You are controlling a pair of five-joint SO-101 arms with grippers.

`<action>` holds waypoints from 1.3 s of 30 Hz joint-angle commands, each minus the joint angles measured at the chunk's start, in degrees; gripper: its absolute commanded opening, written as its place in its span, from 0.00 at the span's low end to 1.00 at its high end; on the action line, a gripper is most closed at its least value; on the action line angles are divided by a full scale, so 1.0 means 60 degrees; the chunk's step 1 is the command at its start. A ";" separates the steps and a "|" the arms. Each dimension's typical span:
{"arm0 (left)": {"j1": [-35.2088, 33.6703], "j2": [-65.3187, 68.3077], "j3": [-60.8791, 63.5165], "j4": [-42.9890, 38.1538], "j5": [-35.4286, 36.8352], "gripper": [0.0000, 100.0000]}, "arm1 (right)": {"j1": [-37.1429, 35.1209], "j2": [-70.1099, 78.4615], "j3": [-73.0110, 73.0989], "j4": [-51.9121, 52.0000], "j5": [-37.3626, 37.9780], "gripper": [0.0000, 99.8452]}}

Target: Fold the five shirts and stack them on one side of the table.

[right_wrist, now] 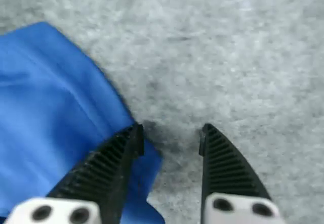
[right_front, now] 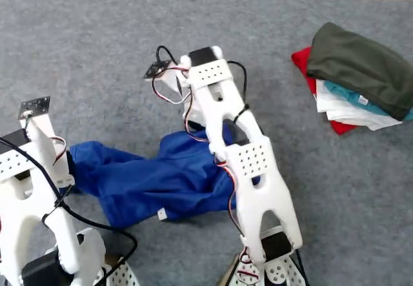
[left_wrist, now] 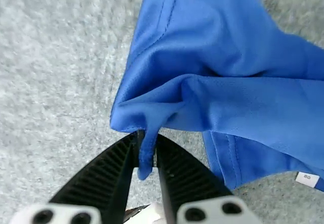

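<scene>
I see the blue shirt [right_front: 155, 179] crumpled at mid worktop [right_front: 97, 60], btw. both arms. The left tool [left_wrist: 146, 144] is clamped on a thin fold at the shirt's edge. The right tool [right_wrist: 169, 133] stands apart, one finger [right_wrist: 119, 155] at the shirt's other edge, touching it I think, the other over bare worktop. The stack [right_front: 355, 82] of folded shirts (dark green on top, then teal, white, red) lies at the right side.

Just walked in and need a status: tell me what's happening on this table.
Two arms are working a crumpled blue shirt on the gray table. The left gripper is shut on a bunched edge; the right gripper sits open at another edge of it. Four folded shirts are stacked at one side, olive on top.
</scene>
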 commanded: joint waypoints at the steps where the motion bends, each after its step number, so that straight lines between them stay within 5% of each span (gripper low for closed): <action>1: 0.0088 -0.0125 0.0147 -0.0293 -0.0073 0.02 | -0.0125 -0.0154 0.1106 0.0205 -0.0073 0.18; 6: 0.0088 -0.0125 0.0190 -0.0293 -0.0073 0.02 | -0.0037 -0.0637 0.1941 0.0205 -0.0073 0.01; 25: 0.0073 -0.0125 0.0117 -0.0308 -0.0073 0.02 | 0.0007 -0.4696 -0.0212 0.0190 -0.1495 0.00; 31: 0.0088 -0.0125 0.0103 -0.0322 -0.0059 0.02 | 0.0227 -0.4652 -0.0872 -0.1128 -0.1744 0.00; 39: 0.0205 -0.0037 0.0132 -0.3370 0.1465 0.02 | 0.0388 -0.2440 -0.0535 -0.3018 -0.1729 0.00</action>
